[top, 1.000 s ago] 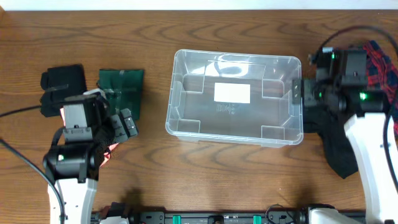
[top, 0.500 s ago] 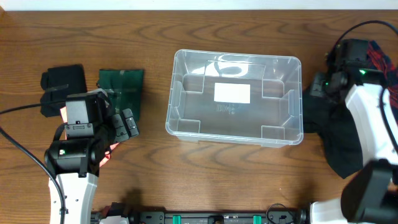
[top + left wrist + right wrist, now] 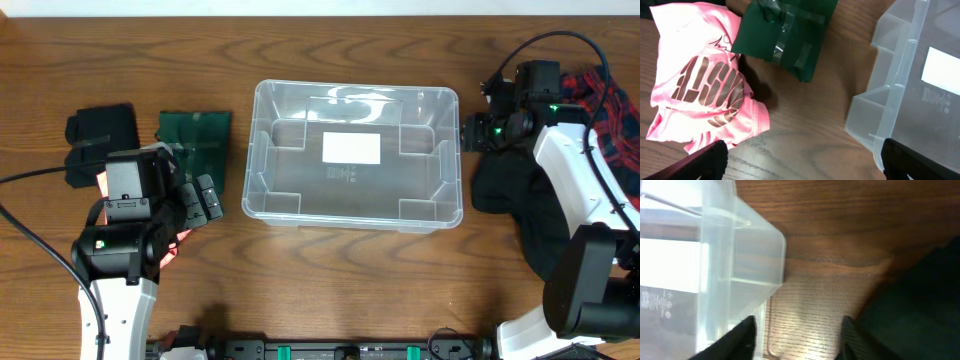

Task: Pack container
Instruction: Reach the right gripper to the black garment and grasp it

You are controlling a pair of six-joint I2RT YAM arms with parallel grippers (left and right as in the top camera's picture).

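Overhead view, items on the wooden table (image 3: 400, 290):

1. Container (image 3: 300, 168): clear plastic bin, upright, open top, in the middle of the table between my two arms. Inside: a white label (image 3: 351, 148) flat on its base and moulded ridges at the corners. The rest of the base looks plain grey.
2. Left gripper (image 3: 805, 162): my fingers are spread wide and hold nothing. It hangs above bare wood to the left of the container, apart from it.
3. Pink shirt (image 3: 700, 90): crumpled, brown lettering, on the table below my left wrist.
4. Green cloth (image 3: 195, 145): folded, just beyond the pink shirt on the far side, near the container's left wall but apart from it.
5. Black cloth (image 3: 100, 135): far left, beside the green cloth.
6. Right gripper (image 3: 797, 340): fingers parted, nothing between them, low over the table just beside the container's right wall. Whether a finger touches it I cannot tell.
7. Black garment (image 3: 520, 215): spread on the right, partly under my right arm.
8. Plaid cloth (image 3: 612, 110): red and blue, far right, against the black garment.
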